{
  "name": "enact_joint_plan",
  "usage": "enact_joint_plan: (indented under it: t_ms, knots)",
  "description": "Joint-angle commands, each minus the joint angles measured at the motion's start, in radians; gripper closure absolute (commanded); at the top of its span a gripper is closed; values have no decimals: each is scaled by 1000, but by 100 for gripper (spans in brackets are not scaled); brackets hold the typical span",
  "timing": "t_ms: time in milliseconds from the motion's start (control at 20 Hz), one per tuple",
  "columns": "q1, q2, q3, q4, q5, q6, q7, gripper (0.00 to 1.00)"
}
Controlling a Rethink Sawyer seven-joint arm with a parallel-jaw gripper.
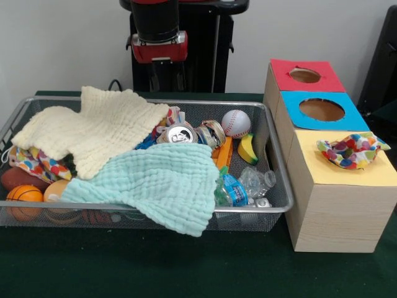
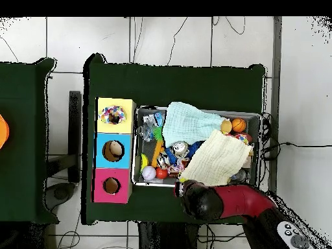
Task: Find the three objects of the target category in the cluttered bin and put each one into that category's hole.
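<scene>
Green felt table (image 1: 186,267); wire-mesh bin (image 1: 273,186), waffle-weave cloths (image 1: 161,183).

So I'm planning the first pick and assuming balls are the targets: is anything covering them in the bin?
Partly. The baseball lies uncovered near the far right corner. The mini basketball at the near left shows beside the mint cloth. That cloth and the cream cloth cover much of the bin, hiding anything beneath.

The table (image 1: 124,267) has a dark green cover. On it stands a wire bin (image 1: 273,186), full of clutter. Just beside the bin, toward one table edge, stands a long wooden box (image 1: 338,217) with red, blue and yellow tops.
</scene>
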Motion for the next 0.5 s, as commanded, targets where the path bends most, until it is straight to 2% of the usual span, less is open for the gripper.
enact_joint_plan:
  t_ms: [50, 500]
  knots:
    - [-20, -33, 125, -135, 46, 160, -145, 0]
    - [-27, 2, 133, -157, 28, 173, -123, 0]
